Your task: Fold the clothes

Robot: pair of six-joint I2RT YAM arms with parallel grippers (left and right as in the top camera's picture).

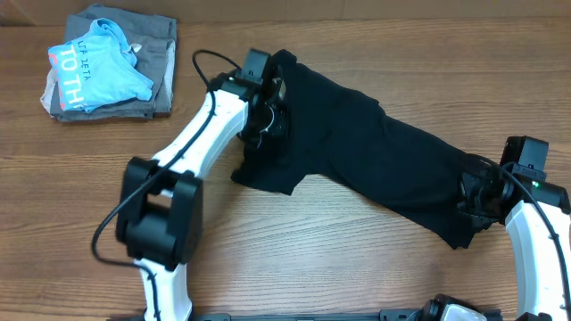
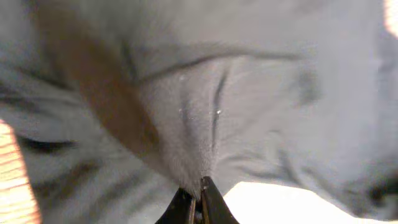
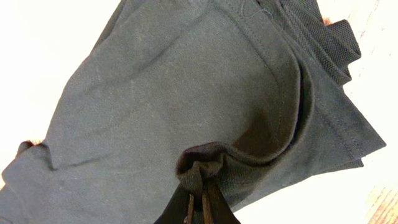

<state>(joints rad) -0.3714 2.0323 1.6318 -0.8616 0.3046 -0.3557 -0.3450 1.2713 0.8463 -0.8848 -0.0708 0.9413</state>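
Pinched shut on a thin tuck, the left claw (image 2: 200,200) holds the upper-left end of the black shirt (image 1: 375,152); the right claw (image 3: 198,202) clamps a bunched hem at lower right. It lies rumpled across the bench (image 1: 312,259); such small bites could slip under tension.
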